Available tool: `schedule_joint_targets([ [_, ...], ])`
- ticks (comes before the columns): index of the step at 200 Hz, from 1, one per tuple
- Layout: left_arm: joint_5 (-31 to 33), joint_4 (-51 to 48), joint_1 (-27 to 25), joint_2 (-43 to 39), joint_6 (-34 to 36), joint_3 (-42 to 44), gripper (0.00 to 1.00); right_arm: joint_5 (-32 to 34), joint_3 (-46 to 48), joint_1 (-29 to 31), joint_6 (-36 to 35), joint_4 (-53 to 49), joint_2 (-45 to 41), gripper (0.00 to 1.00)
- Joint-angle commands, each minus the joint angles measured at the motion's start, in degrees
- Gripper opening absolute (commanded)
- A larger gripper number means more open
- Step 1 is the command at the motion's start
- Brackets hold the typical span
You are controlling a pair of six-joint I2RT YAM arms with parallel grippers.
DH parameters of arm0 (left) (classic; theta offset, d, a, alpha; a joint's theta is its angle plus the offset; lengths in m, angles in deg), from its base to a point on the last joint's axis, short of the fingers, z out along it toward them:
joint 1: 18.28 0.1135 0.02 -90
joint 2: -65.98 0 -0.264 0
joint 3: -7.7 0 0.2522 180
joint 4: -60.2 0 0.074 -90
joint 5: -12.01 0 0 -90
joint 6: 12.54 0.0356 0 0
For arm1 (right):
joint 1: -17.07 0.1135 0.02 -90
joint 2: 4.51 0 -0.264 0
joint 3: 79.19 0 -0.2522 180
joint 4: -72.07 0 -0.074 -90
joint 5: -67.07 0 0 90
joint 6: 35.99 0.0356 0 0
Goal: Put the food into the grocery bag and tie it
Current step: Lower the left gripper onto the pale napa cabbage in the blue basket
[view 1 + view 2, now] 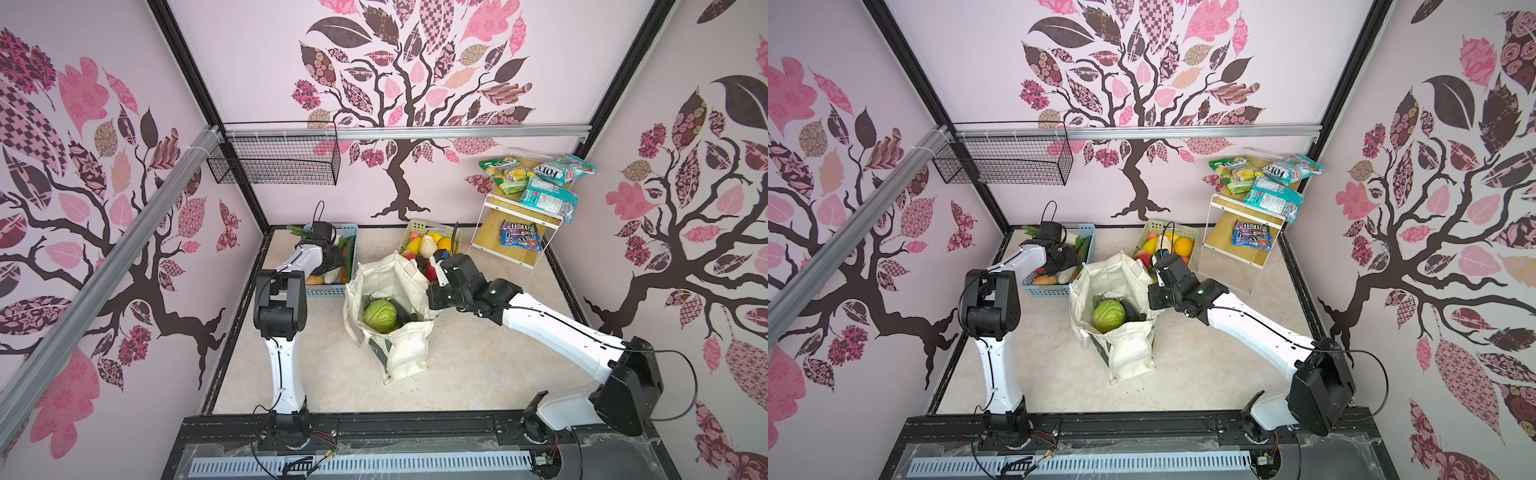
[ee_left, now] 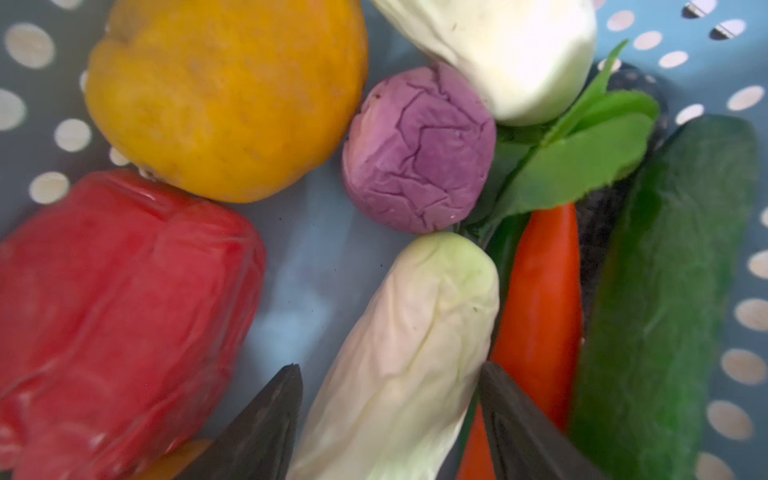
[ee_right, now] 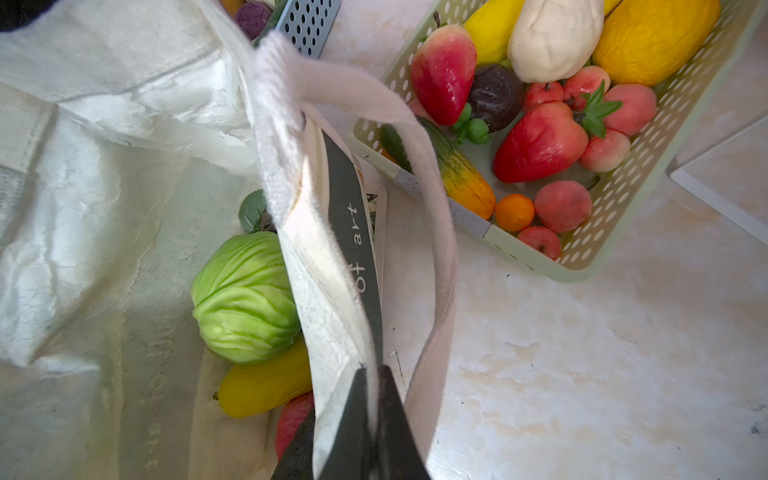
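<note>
- While it stands open nearest the robot's base, the large cream canvas tote bag (image 1: 403, 349) rests on the pale marbled surface (image 1: 478, 374). A round green cabbage (image 1: 380, 316) and a yellow banana (image 3: 266, 384) lie inside.
- The right gripper (image 3: 374, 370) has its fingers clenched on the tote's rim, beside a thick cream loop handle (image 3: 436, 270), holding the mouth open.
- A dark shape beside the cabbage may be grapes, but it is too shadowed to tell.
- Farther back, the left gripper (image 2: 390, 368) reaches down into a blue perforated plastic basket (image 2: 316, 257). Its fingers are spread, one on each side of a white radish with a pale-green tip (image 2: 411, 340), not squeezing it.
- The step in hand looks like picking up the radish. Next the fingers would need to close on it, lift it clear of the red bell pepper (image 2: 116, 316) and the slim orange-red vegetable (image 2: 540, 299) alongside, then carry it over the open bag.
- The radish's lower end is cut off at the frame edge. In both top views the left fingers are a dark blur.
- Farthest back, a blue M&M's packet (image 1: 521, 242) lies on a wooden shelf (image 1: 492, 232). Tying has not begun.
</note>
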Motion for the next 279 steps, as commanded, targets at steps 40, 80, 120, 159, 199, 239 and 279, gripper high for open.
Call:
schedule_joint_targets([
  [40, -1.24, 0.56, 1.1, 2.86, -0.59, -1.58, 0.77, 0.88, -2.12, -0.15, -0.78, -1.18, 1.91, 0.0],
  [80, -2.67, 1.05, 2.61, 2.46, -1.36, -0.74, 0.77, 0.71, -2.46, -0.15, -0.69, -1.09, 2.07, 0.0],
  [120, -6.35, 3.27, 4.54, 0.87, -1.46, 0.51, 0.69, 0.47, -2.42, -0.15, -0.64, -1.06, 2.09, 0.0],
  [159, -13.13, -0.64, 5.68, 1.48, 7.49, -3.23, 0.68, 0.73, -2.41, -0.15, -0.91, -1.17, 1.78, 0.0],
  [199, -11.28, -7.01, 5.67, 2.76, 15.01, -6.63, 0.68, 0.37, -2.35, -0.22, -1.04, -1.56, 1.82, 0.0],
  [239, -10.85, -10.64, 5.64, 4.24, 20.2, -10.52, 0.7, 0.51, -1.92, -0.17, -0.99, -2.05, 1.1, 0.0],
  [279, -10.91, -14.32, 5.55, 5.77, 24.89, -13.6, 0.71, 0.46, -2.64, -0.15, -1.08, -2.4, 1.33, 0.0],
])
